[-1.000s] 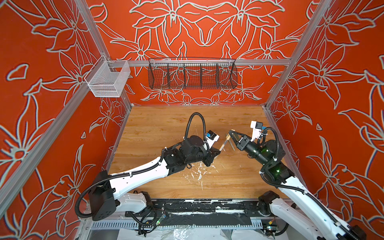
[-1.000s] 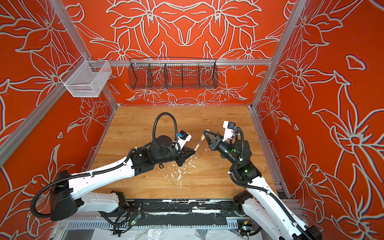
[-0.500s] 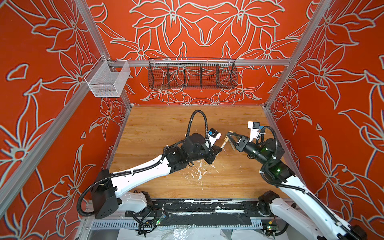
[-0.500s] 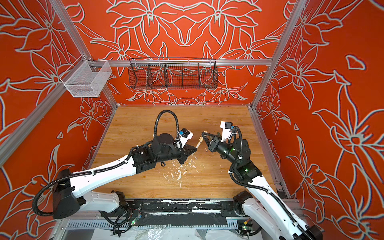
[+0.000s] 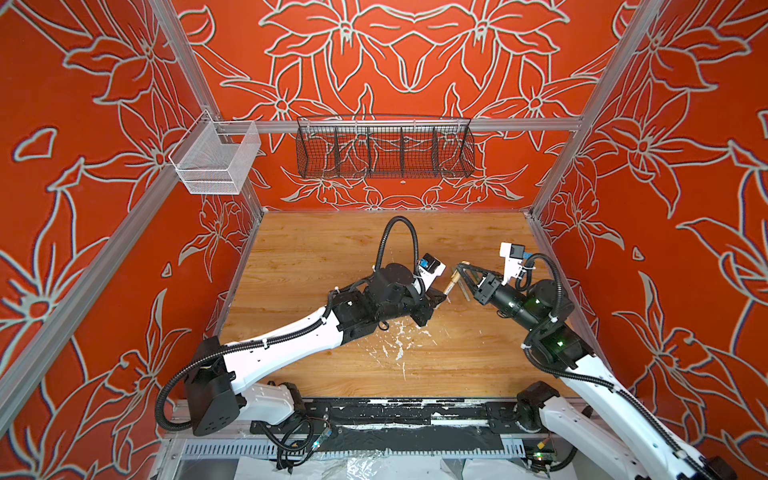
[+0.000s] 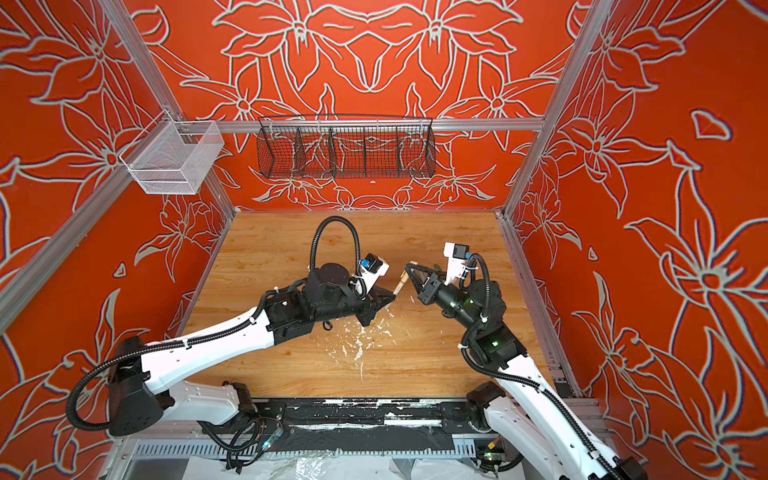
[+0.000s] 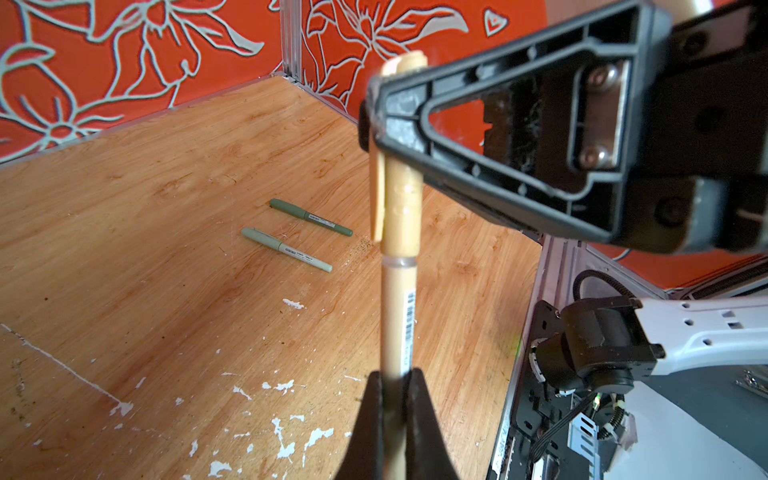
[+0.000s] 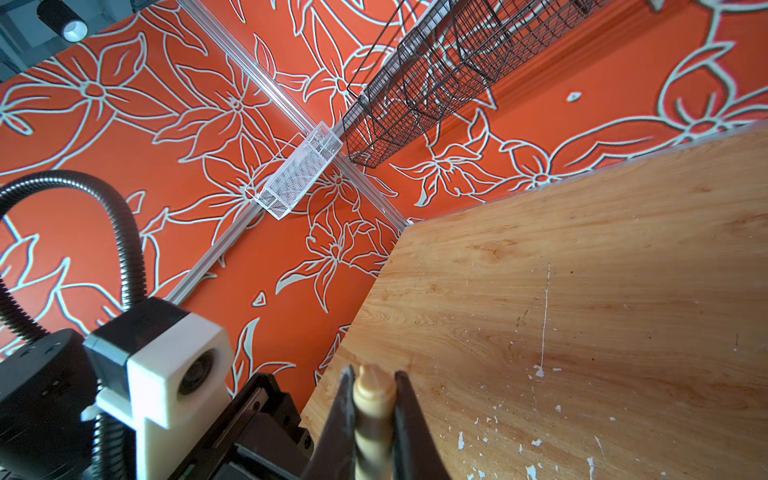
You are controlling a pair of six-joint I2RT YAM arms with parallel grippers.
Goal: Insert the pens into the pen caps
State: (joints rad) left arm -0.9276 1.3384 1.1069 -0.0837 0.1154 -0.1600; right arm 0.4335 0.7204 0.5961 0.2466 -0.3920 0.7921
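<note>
So, left gripper (image 7: 395, 390): jaws pressed onto the lower barrel of the beige pen (image 7: 398, 324), pinching it from both sides; the arm reaches in from 8 o'clock in both top views.
Right gripper (image 5: 459, 268): jaws clamped across the beige cap (image 7: 402, 195), one finger on each side of it; the arm reaches in from 4 o'clock.
Meeting place: above the table (image 5: 311, 249), a little toward 2 o'clock from its middle in both top views, with the two grippers tip to tip.
Beige pen: held off the table, slanting from 7 o'clock up toward 1 o'clock in a top view.
Beige cap: sits over the pen's far end, in line with the barrel; a narrow clear band shows where cap and barrel meet, and whether it is pushed fully home I cannot tell.
Dark green pen (image 7: 311, 217): flat on the table, beyond the held pen.
Pale green pen (image 7: 286, 250): flat just beside the dark one, nearly parallel, not touching it.
Paint flecks (image 5: 399, 345): white, scattered on the wood toward 6 o'clock from the grippers.
Wire basket (image 5: 384, 147): black, on the back wall at 12 o'clock.
White mesh basket (image 5: 216, 160): on the rail at 10 o'clock.
</note>
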